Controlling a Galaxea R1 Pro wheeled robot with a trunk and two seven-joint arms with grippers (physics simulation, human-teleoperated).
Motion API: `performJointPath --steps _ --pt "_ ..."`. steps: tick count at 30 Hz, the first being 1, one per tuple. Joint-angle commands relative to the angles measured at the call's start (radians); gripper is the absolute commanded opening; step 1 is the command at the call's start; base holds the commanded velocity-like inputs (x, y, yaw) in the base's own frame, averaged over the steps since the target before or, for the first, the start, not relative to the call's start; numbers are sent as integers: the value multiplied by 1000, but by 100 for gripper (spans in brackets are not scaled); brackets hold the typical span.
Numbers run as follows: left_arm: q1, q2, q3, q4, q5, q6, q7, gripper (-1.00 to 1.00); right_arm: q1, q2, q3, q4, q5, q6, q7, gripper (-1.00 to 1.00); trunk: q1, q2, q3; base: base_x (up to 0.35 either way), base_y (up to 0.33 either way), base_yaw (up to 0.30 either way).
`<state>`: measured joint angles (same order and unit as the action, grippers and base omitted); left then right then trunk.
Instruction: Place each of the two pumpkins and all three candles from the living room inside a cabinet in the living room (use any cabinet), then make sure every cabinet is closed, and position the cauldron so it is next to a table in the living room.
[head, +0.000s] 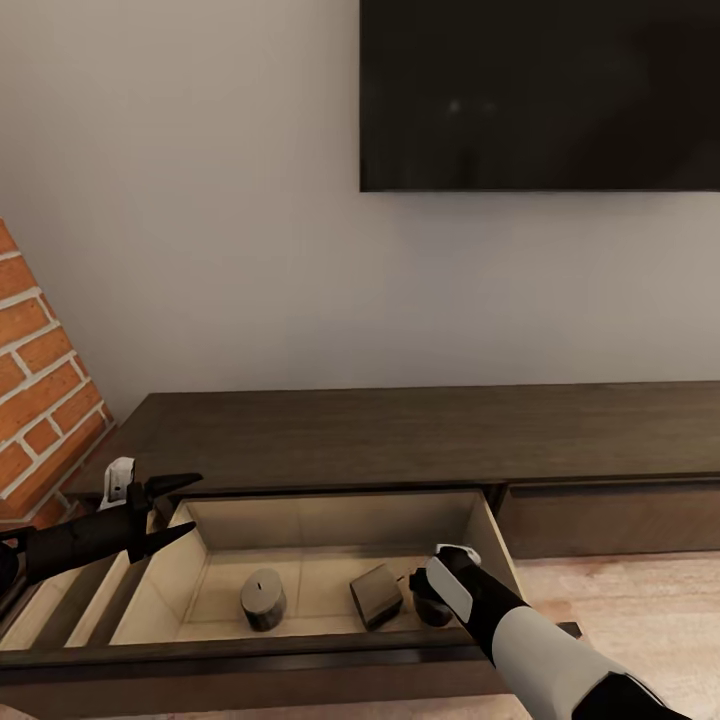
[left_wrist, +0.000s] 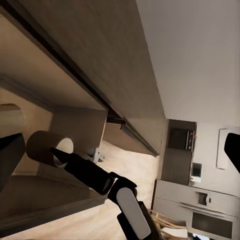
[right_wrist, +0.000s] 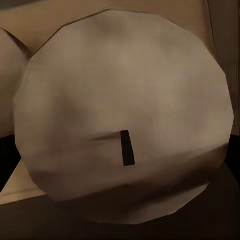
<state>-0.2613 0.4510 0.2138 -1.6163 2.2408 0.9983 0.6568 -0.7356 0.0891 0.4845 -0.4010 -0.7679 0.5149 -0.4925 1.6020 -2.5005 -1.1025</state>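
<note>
The cabinet (head: 400, 440) ran under the wall-mounted TV (head: 540, 95), one drawer (head: 165, 580) pulled out toward the robot. On its pale floor lay two candles: a round one (head: 263, 598) standing at the drawer's seven o'clock and a squat tilted one (head: 377, 595) near its centre. The right gripper (head: 432, 600) reached down into the drawer at five o'clock; whether it was wide, narrow or clamped could not be told. Its wrist camera looked straight onto the flat wick end of a third candle (right_wrist: 125, 120), very close. The left gripper (head: 170, 515) hovered at the drawer's nine o'clock corner, fingers spread, holding nothing.

No pumpkins or cauldron were visible. The risk here, I judged, lay in withdrawing: the right forearm crossed the drawer's front rim, so a careless lift could drag the candle out or knock the tilted neighbour over.
</note>
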Motion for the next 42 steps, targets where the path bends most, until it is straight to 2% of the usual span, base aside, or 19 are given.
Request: performJointPath --steps 1,6,25,34,42 --pt "0 0 1 0 10 2 10 100 -1 0 9 3 -10 -5 -8 -100 0 0 -1 0 0 0" --pt "0 0 1 0 10 2 10 100 -1 -1 9 8 -10 -18 -8 -100 2 -1 -16 0 0 0" --pt "1 0 1 0 10 2 10 100 -1 -7 8 29 -11 -83 -8 -100 2 -1 -16 0 0 0" --pt "1 0 1 0 10 2 10 100 -1 -8 8 30 -11 -90 -9 -100 6 -3 -51 0 0 0" --pt "1 0 1 0 10 2 10 100 -1 -8 8 30 -11 -90 -9 -100 6 -3 -51 0 0 0"
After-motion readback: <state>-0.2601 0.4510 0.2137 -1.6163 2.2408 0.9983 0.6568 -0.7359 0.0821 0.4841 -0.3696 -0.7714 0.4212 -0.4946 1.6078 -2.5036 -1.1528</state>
